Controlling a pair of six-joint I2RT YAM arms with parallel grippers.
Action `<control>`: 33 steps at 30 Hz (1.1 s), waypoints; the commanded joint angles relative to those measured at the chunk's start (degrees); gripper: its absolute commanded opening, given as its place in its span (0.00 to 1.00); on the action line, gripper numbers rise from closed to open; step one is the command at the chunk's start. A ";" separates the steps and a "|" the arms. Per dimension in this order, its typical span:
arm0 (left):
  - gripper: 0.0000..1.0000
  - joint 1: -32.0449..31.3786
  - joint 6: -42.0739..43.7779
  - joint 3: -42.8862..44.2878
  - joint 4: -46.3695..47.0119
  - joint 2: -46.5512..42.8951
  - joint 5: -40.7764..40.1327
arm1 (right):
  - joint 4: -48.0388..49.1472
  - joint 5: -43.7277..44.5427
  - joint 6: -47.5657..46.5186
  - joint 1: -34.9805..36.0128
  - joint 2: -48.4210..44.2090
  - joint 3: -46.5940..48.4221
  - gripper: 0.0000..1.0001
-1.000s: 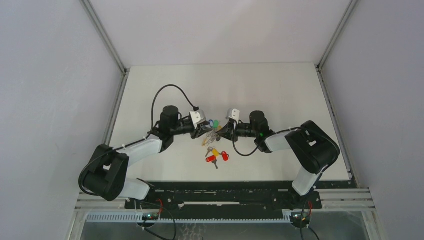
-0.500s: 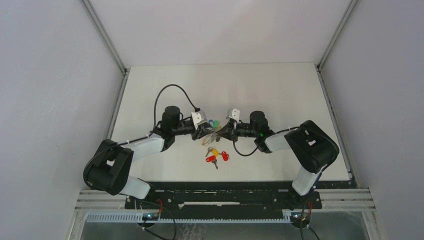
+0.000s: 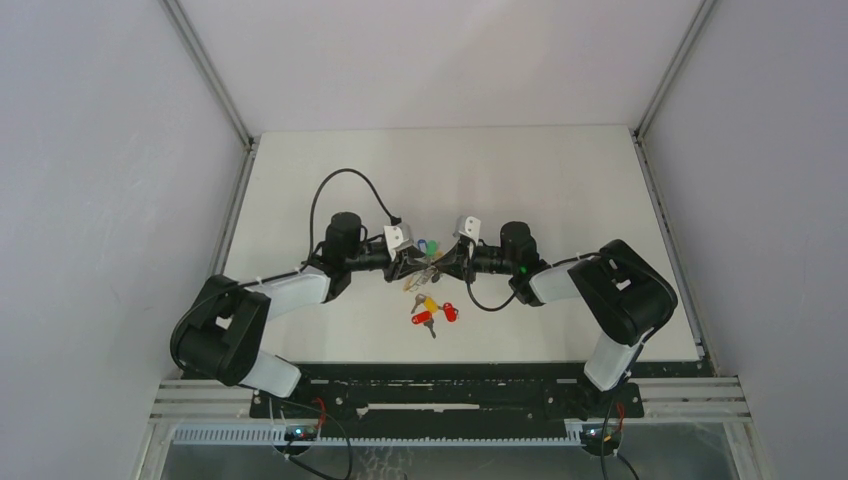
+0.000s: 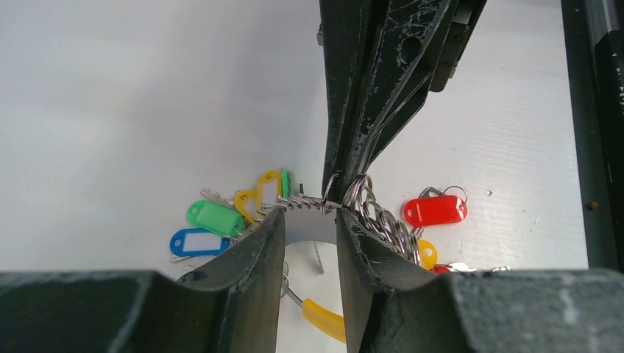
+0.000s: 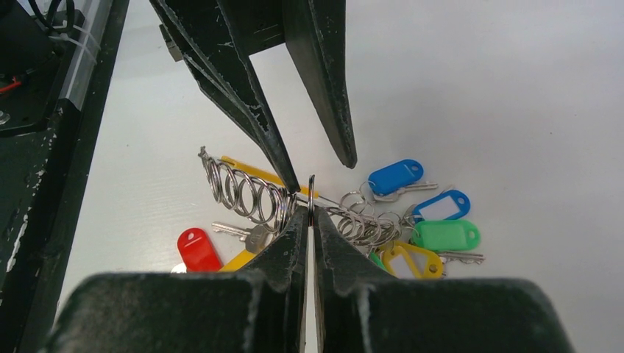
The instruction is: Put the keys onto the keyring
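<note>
- Showed a white tabletop [image 3: 560, 200], with the keyring [image 5: 246, 195] near its middle, lifted between both hands.
- Had the left hand [image 4: 309, 220] at the keyring's left, half-open, fingers astride a stretch of coil, clamping nothing visible.
- Had the right hand [image 5: 310, 217] at the keyring's right, pinched shut on one wire loop of the coil.
- Judged the keyring light, springy and slick, likely to twist or snap back; best gripped on a bare turn, clear of the green and blue tags [image 5: 445, 235].
- Saw loose keys [image 3: 430, 312], red- and yellow-tagged, just nearward of the keyring, not yet threaded; probably thin, flat, easier lifted by the tag.
</note>
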 commanded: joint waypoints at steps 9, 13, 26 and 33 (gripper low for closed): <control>0.33 -0.20 -0.63 0.25 1.77 1.15 2.50 | 4.98 -1.42 1.51 -0.21 0.31 0.53 0.00; 0.31 -0.34 -0.71 0.45 1.73 1.38 2.66 | 5.23 -1.97 1.29 -0.13 0.48 0.63 0.00; 0.28 -0.35 -0.57 0.97 1.76 1.48 4.20 | 5.42 -3.35 0.01 0.23 1.28 0.60 0.00; 0.24 -0.86 0.09 1.90 0.15 2.23 4.90 | 5.92 -3.37 -0.04 0.23 1.42 0.62 0.00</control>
